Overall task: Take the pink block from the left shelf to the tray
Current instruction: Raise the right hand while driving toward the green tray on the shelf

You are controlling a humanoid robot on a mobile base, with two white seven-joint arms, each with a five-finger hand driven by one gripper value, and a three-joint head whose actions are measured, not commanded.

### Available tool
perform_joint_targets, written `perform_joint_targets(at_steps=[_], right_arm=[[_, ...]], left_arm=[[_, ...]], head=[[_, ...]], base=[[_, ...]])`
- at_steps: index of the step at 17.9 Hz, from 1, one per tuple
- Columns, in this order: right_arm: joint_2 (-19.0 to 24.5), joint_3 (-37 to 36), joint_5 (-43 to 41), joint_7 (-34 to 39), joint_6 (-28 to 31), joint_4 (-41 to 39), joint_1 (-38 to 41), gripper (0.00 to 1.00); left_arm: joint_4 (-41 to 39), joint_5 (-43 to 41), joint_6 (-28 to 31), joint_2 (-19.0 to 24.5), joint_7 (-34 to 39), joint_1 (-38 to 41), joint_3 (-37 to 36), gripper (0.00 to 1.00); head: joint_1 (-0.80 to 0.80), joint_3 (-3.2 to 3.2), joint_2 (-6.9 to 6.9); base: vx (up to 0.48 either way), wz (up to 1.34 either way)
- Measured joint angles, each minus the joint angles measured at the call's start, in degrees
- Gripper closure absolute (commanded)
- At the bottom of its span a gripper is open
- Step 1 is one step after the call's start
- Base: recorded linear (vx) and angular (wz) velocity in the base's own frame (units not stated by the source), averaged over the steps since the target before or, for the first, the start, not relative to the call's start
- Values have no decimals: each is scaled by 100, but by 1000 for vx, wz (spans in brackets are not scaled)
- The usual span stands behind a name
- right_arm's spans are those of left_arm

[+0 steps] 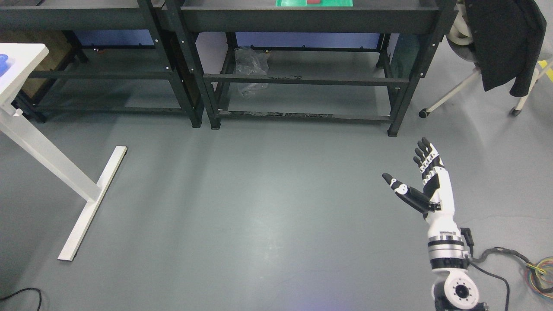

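The right robot hand (425,179), white with black finger segments, is raised over the grey floor (259,207) at the lower right, its arm rising from the bottom edge. Its fingers (425,153) are stretched out straight and the thumb is spread to the left; it holds nothing.

Two black metal shelf units stand side by side along the top. On the top deck of the right shelf unit (302,80) lies a flat green tray (315,2), cut by the picture's edge, with a small dark pink block (314,1) resting on it. A crumpled clear plastic bag (250,69) sits on the lower level of that unit. The left shelf unit (99,73) shows bare lower levels.

At the far left, a white bench (21,65) with a T-shaped foot carries a blue object (3,62) at its edge. A dark jacket (505,39) hangs over a wheeled frame at the top right.
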Motion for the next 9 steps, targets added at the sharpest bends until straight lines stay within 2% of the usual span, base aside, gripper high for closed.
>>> perform_joint_targets(at_steps=[9], right_arm=[[0, 0, 0, -22, 19, 17, -5, 0]], left_arm=[[0, 0, 0, 0, 0, 0, 0, 0]], head=[[0, 0, 0]], base=[[-3, 0]])
